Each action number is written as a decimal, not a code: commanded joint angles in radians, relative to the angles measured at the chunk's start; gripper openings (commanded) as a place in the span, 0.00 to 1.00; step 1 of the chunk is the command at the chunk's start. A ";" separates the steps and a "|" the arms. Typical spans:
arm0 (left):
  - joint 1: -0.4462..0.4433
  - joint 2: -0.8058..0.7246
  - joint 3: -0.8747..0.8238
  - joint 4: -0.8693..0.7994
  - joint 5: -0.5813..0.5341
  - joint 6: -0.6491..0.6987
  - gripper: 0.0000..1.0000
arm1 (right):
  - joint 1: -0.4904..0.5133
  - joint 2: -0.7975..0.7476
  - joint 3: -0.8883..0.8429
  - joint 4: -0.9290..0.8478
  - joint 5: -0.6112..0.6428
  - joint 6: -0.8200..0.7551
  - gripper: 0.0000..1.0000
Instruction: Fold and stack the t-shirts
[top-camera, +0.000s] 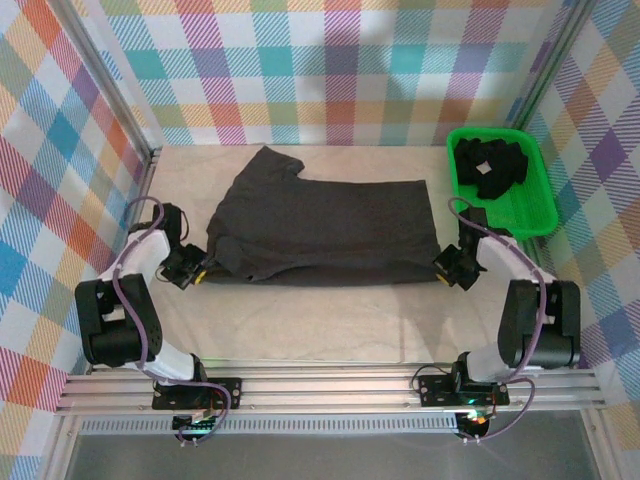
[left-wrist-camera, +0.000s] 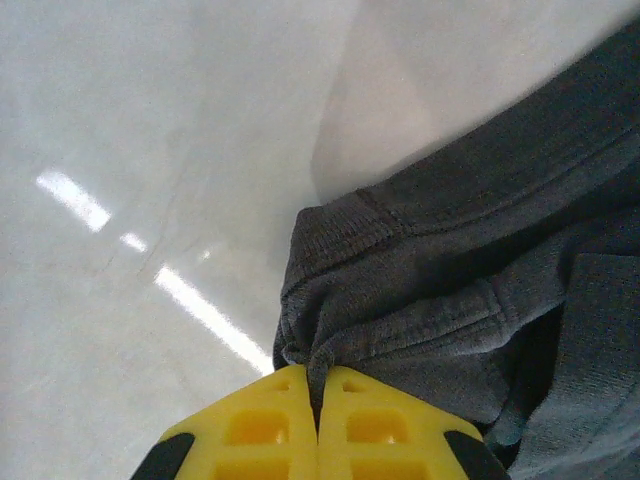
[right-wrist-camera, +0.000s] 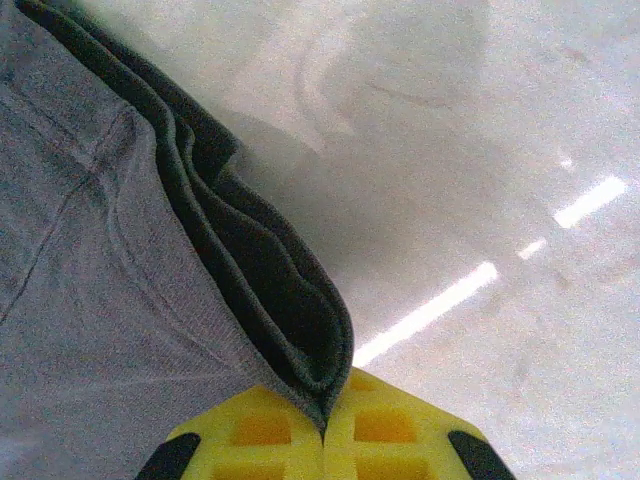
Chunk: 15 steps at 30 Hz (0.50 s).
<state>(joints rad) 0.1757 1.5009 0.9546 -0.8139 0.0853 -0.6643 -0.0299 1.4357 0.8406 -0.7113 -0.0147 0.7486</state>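
- Dark shirt (top-camera: 330, 225) lies spread flat, partly folded, in middle of table (top-camera: 320, 325).
- L gripper (top-camera: 202, 271) clamped tight on bunched near corner, approx. 8 o'clock.
- R gripper (top-camera: 444, 266) clamped on layered near corner, approx. 4 o'clock.
- Both corners pinched prob. to drag whole shirt toward near edge of table.
- More shirts (top-camera: 490, 165) heaped in green bin (top-camera: 540, 215), 2 o'clock.

Left end effector (left-wrist-camera: 318, 400) (yellow fingers together) pinching hemmed corner of t-shirt (left-wrist-camera: 480, 290), table (left-wrist-camera: 130, 150) beneath.
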 joint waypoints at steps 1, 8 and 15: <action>0.010 -0.050 -0.077 -0.082 -0.053 0.018 0.00 | 0.000 -0.081 -0.066 -0.133 0.075 0.067 0.00; 0.007 -0.081 -0.180 -0.102 -0.096 0.014 0.00 | 0.007 -0.168 -0.208 -0.155 0.036 0.142 0.00; -0.003 -0.186 -0.127 -0.177 -0.139 -0.037 0.47 | 0.020 -0.255 -0.172 -0.178 0.080 0.126 0.33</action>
<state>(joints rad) 0.1753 1.3788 0.7864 -0.9115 -0.0017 -0.6769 -0.0216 1.2362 0.6266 -0.8505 0.0242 0.8734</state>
